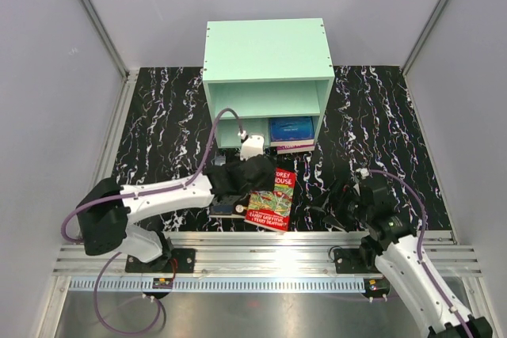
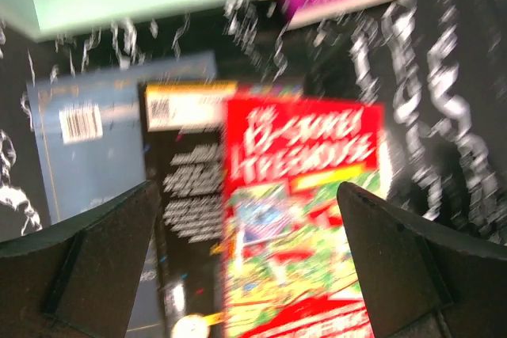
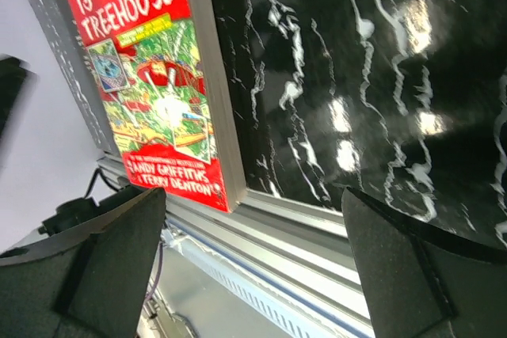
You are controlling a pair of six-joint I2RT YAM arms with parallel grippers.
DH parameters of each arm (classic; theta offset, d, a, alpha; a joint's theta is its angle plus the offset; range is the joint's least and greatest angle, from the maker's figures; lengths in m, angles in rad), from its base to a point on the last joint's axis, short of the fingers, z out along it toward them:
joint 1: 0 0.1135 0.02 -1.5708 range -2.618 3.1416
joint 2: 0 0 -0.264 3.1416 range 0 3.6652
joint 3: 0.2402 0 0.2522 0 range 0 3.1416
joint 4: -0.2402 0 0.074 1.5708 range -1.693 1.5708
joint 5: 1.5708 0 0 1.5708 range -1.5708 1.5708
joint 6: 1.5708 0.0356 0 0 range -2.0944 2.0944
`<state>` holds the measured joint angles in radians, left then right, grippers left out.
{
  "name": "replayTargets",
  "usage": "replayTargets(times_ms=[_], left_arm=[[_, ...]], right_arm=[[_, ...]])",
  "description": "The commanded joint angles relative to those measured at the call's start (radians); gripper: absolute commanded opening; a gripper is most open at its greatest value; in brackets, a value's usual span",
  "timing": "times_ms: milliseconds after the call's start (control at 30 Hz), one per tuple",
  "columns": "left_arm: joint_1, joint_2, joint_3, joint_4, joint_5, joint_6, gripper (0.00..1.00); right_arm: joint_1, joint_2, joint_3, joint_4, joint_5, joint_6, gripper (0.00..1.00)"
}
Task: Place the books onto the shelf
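Left tool (image 2: 245,195) is spread wide with nothing in it, hovering right over the three loose books near the middle of the counter's (image 1: 380,132) near edge. Right tool (image 3: 253,199) is also spread wide and empty, low at the near edge just right of the red book (image 1: 273,199). It looks to be moving in to grip the red book. The loose ones are fanned: red on top overlapping the black book (image 2: 186,219), which overlaps the blue book (image 2: 91,156). My read is the offset leaves each an exposed edge to catch. Two more lie flat at the right of the shelf (image 1: 265,49) lower compartment, blue-and-orange book (image 1: 291,127) over purple book (image 2: 356,1). Flat stacking suits thin paperbacks that would flop if stood up. Likely next grab is red, top of the fan.
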<state>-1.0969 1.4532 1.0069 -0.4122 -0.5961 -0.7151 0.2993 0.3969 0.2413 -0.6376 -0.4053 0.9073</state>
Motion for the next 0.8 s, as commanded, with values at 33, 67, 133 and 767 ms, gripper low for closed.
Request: replayTargets(times_ms=[33, 67, 133, 767], left_arm=[[0.000, -0.060, -0.138, 0.136, 0.131, 0.026, 0.99], [0.002, -0.062, -0.168, 0.145, 0.137, 0.025, 0.99], [0.003, -0.059, -0.188, 0.179, 0.156, 0.031, 0.99], [0.065, -0.005, -0.373, 0.478, 0.490, -0.052, 0.96]], right_arm=[[0.006, 0.152, -0.014, 0.286, -0.061, 0.030, 1.00], [0.009, 0.172, -0.020, 0.315, -0.063, 0.036, 1.00], [0.017, 0.232, -0.030, 0.396, -0.060, 0.047, 1.00], [0.310, 0.985, 0.038, 0.999, 0.158, 0.125, 0.98]])
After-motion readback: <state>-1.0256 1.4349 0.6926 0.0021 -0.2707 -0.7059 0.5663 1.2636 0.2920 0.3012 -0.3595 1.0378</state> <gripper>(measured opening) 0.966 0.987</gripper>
